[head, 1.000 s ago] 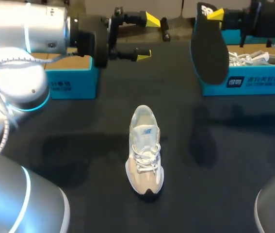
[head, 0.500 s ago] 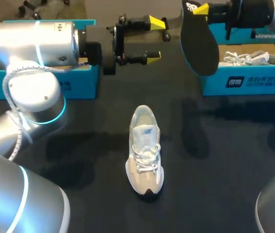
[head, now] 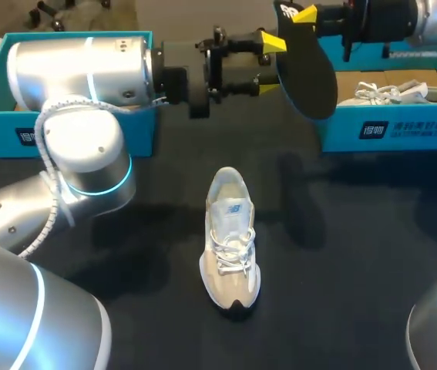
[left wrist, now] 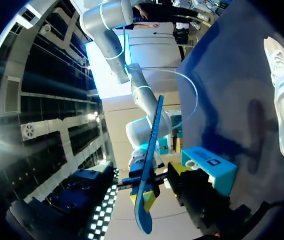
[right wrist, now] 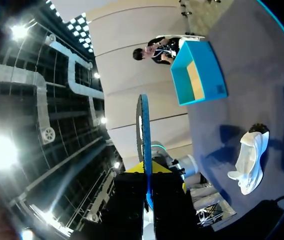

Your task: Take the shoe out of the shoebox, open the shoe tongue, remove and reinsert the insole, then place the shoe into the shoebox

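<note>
The shoe [head: 231, 240] lies mid-table [head: 341, 254]. Behind it stand a left shoebox [head: 2, 139] and a right shoebox [head: 411, 129], the insole [head: 308, 77] between them.

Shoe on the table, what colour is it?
The shoe is white and beige; head view.

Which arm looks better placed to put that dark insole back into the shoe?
Probably right: the right end effector grips the insole above the table, beyond the shoe. The left end effector is open and empty.
</note>
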`<state>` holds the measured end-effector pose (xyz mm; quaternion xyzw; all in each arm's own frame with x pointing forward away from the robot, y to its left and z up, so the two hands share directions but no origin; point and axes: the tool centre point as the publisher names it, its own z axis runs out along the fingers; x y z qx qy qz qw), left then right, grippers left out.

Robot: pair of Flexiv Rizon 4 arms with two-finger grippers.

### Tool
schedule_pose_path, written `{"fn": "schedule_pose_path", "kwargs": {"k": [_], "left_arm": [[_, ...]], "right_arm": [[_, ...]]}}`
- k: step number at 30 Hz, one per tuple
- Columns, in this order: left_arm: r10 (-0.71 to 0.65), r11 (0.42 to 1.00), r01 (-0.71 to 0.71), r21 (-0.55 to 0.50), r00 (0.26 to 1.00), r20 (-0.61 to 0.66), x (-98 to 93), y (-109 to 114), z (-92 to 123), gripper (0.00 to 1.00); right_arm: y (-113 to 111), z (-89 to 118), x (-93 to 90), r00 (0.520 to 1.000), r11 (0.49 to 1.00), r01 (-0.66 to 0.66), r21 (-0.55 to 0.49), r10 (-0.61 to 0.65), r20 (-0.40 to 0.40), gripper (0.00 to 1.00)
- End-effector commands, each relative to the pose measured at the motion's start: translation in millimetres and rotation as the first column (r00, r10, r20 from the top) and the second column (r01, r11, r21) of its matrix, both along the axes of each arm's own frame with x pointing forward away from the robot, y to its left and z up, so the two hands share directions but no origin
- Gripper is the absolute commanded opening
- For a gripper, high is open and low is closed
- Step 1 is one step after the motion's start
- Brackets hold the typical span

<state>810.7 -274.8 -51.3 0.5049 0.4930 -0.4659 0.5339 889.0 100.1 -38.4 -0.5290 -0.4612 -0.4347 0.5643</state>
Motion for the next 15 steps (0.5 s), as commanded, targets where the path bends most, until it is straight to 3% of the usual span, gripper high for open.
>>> {"fn": "schedule_pose_path", "kwargs": {"k": [1, 9, 12, 13, 15], "left_arm": [[0.003, 1.000, -0.003, 0.001, 1.000, 0.000, 5.8, -13.4, -1.6, 0.57], [-0.003, 1.000, 0.003, 0.003, 1.000, -0.003, 8.9, -24.3, -1.8, 0.37], [-0.001, 1.000, 0.001, 0.003, 1.000, -0.006, 10.3, -27.6, -2.6, 0.21], [-0.001, 1.000, 0.001, 0.003, 1.000, -0.006, 10.6, -28.6, -2.8, 0.03], [0.000, 1.000, 0.000, 0.003, 1.000, -0.014, 11.5, -30.4, -3.6, 0.00]], "right_arm": [[3.3, 0.3, -2.8, 1.000, 1.000, 0.013, 0.005, -0.013, 0.003, 0.00], [6.0, 1.0, -4.4, 1.000, 1.000, 0.025, 0.018, -0.025, 0.011, 0.00], [6.9, 1.3, -4.7, 1.000, 0.999, 0.027, 0.023, -0.027, 0.012, 0.00], [7.6, 1.9, -4.9, 1.000, 0.999, 0.027, 0.024, -0.027, 0.013, 0.00], [8.5, 3.1, -5.2, 0.999, 0.999, 0.031, 0.028, -0.031, 0.019, 0.00]]}}
